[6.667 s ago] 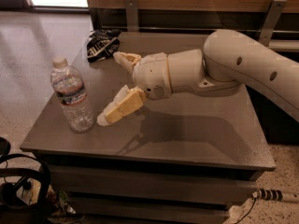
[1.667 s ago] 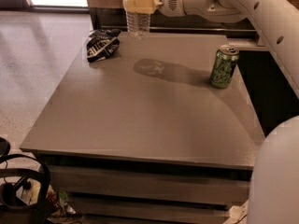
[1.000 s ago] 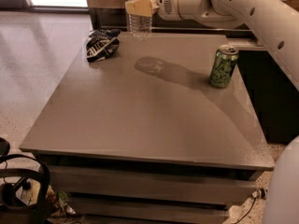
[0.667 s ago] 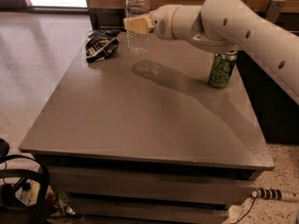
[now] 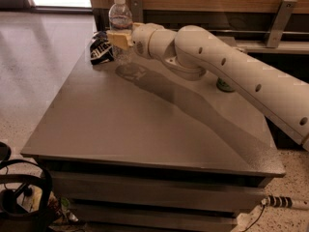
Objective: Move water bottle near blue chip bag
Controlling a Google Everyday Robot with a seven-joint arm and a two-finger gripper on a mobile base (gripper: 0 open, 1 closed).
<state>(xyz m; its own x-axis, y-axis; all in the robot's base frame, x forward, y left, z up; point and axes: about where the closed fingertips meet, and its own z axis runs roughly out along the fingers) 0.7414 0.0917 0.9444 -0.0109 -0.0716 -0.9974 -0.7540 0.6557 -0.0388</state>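
The water bottle (image 5: 120,25) is a clear ribbed bottle with a white cap, upright at the table's far left part. My gripper (image 5: 120,38) is shut on the bottle's middle, its cream fingers (image 5: 117,39) across the front of it. The bottle's base is at or just above the tabletop; I cannot tell which. The blue chip bag (image 5: 101,48), dark navy with white stripes, lies just left of the bottle, close beside it. My white arm (image 5: 227,71) reaches in from the right.
The grey table (image 5: 145,129) has its left edge near the bag. A green soda can (image 5: 225,85) is mostly hidden behind my arm at the right. A wooden wall and metal rail run behind the table. Cables and a black bag lie on the floor at lower left.
My gripper has carried the bottle lower and further left, closer to the chip bag. My arm now crosses in front of the green can and hides most of it.
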